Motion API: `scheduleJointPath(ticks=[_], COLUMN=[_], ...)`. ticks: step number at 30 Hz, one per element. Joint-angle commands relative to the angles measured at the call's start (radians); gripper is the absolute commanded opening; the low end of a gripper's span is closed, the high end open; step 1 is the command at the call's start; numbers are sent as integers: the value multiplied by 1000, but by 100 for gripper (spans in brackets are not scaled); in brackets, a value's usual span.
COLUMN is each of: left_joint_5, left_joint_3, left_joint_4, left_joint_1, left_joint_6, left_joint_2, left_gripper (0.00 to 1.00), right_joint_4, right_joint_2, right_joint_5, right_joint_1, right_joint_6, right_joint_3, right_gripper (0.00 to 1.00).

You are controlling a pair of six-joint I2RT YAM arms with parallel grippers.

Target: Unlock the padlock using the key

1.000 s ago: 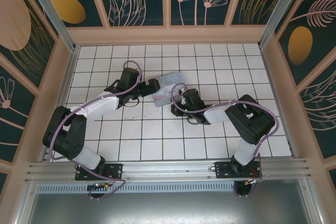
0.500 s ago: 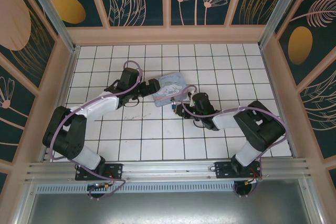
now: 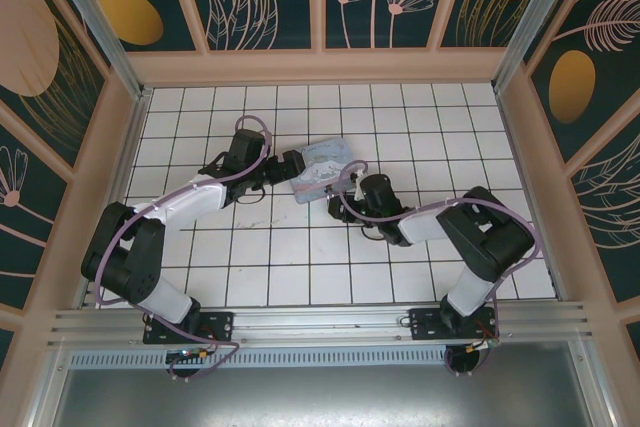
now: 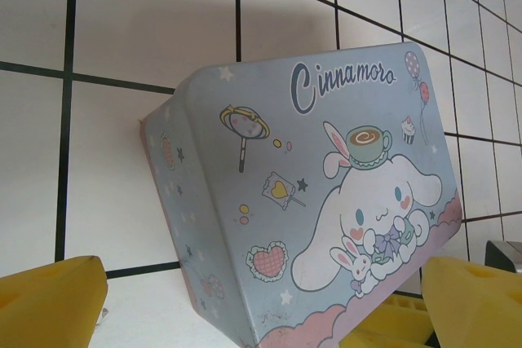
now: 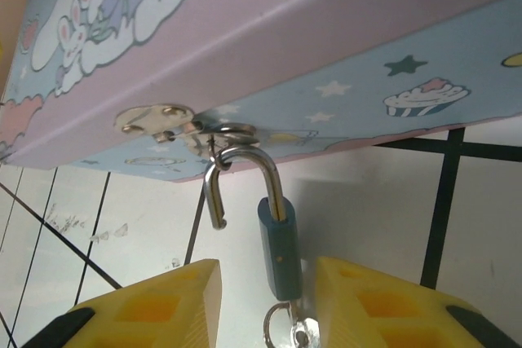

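Note:
The padlock (image 5: 280, 250) has a teal body and hangs by its silvery shackle (image 5: 245, 160) from the hasp of a pastel cartoon tin (image 5: 342, 55). One shackle end is free of the body. The key (image 5: 294, 333) sticks in the padlock's underside with a small ring beside it. My right gripper (image 5: 267, 307) is open. Its yellow fingers (image 5: 163, 307) flank the padlock body with a gap on each side. My left gripper (image 4: 265, 291) stands open wide, its fingers (image 4: 49, 303) straddling the tin's (image 4: 326, 160) near corner. From above, both grippers (image 3: 340, 199) (image 3: 293, 167) meet at the tin (image 3: 322, 162).
The floor is white tiles (image 3: 290, 257) with dark grout, walled by a wooden frame (image 3: 320, 67) with patterned panels. The two arms' bases sit on the metal rail (image 3: 320, 325) at the near edge.
My right gripper moved a little to the right, then came partly back to the left. The left arm and the tin stayed put.

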Motion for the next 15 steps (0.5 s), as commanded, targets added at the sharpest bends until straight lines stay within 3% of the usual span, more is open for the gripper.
scheduleJointPath(ticks=[1, 10, 15], left_joint_5=[18, 15, -39], left_joint_3=[22, 22, 27], left_joint_4=[-5, -11, -38], left_joint_1=[7, 5, -10], left_joint_6=[13, 25, 54], left_joint_2=[7, 11, 12], left_gripper=[98, 98, 98], right_joint_4=[40, 53, 88], right_joint_2=[33, 33, 33], right_joint_5=[-14, -6, 1], right_joint_1=[5, 6, 6], right_joint_6=[21, 48, 93], right_joint_3=[33, 18, -1], right_gripper=[34, 0, 0])
